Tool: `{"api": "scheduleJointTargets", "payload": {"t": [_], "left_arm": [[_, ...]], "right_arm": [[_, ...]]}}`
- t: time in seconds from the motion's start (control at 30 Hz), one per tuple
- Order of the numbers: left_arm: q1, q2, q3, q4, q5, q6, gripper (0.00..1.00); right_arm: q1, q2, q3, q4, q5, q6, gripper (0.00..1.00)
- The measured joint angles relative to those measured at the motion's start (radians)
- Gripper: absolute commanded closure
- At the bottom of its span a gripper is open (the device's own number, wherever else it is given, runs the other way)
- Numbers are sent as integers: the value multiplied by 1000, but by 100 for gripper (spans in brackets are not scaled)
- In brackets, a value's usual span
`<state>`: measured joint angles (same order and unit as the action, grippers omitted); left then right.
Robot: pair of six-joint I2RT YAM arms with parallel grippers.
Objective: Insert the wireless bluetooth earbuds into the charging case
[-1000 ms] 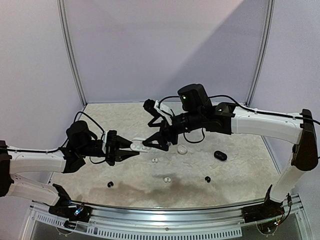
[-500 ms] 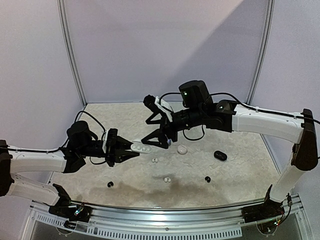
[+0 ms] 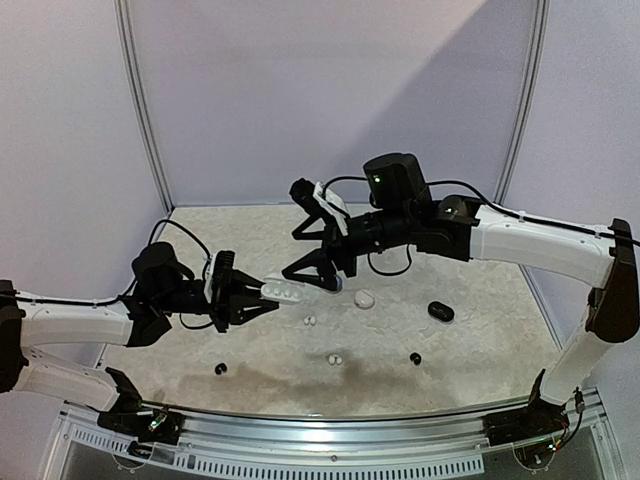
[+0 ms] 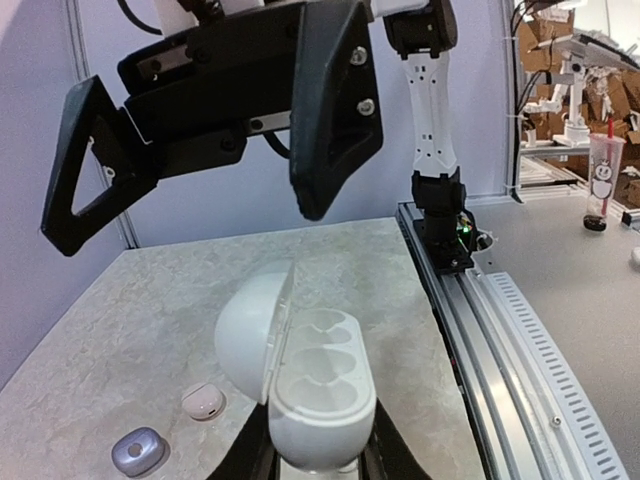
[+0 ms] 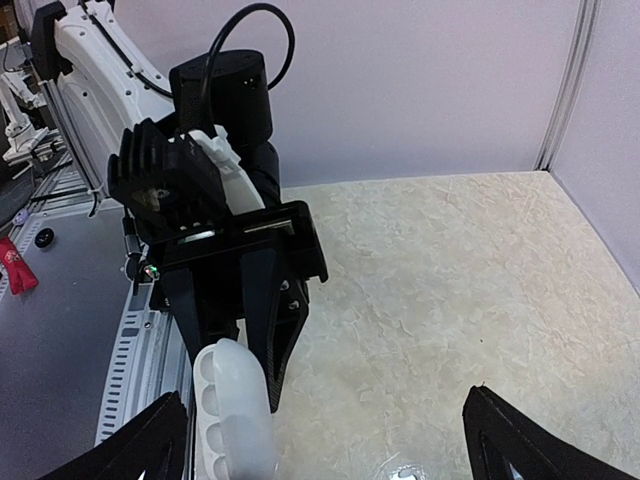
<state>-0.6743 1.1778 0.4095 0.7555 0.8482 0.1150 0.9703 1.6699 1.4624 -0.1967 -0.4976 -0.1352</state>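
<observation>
My left gripper (image 3: 262, 296) is shut on a white charging case (image 3: 285, 291) and holds it above the table. Its lid (image 4: 252, 325) stands open over the empty sockets (image 4: 318, 362), and the left fingers (image 4: 385, 462) clamp the base from below. My right gripper (image 3: 296, 258) hangs open just above and beyond the case, its black fingers (image 4: 330, 110) spread wide with nothing between them. Two white earbuds (image 3: 309, 321) (image 3: 334, 358) and two black earbuds (image 3: 221, 368) (image 3: 414, 358) lie on the table. In the right wrist view the case (image 5: 235, 420) sits near the left fingertip.
A closed whitish pebble case (image 3: 365, 299) and a closed dark case (image 3: 440, 312) lie on the marbled table (image 3: 480, 340) to the right. The whitish one shows in the left wrist view as a pinkish case (image 4: 203, 402) beside a greyish case (image 4: 138, 450). A metal rail (image 3: 330, 425) runs along the near edge.
My right gripper has risen and drawn back a little from the case, its jaws staying wide. The left gripper has stayed in place with the case.
</observation>
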Motion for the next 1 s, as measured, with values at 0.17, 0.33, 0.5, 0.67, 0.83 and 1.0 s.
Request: {"api": "scheduleJointTargets", "payload": {"t": [0.17,0.33,0.5,0.67,0.83,1.0], "left_arm": [[0,-1,0,12,-23,-67,100],[1,-3,-4,18,-44,-125,100],[17,-21,-21,17,-60,-174,100],[43,-64,-43,15,-75,-194,100],[70,-123,-65,-1,-70,-180,100],[114,-157,-77,-31,-47,-179,100]], "right_arm": [[-2,0,2,-3,2,0,3],[-4,-1,3,-5,18,5,10],[-72,-5,12,5,43,136,27],[-157,6,56,-45,158,232,41],[-152,114,163,-114,225,254,50],[-145,302,279,-233,251,250,62]]}}
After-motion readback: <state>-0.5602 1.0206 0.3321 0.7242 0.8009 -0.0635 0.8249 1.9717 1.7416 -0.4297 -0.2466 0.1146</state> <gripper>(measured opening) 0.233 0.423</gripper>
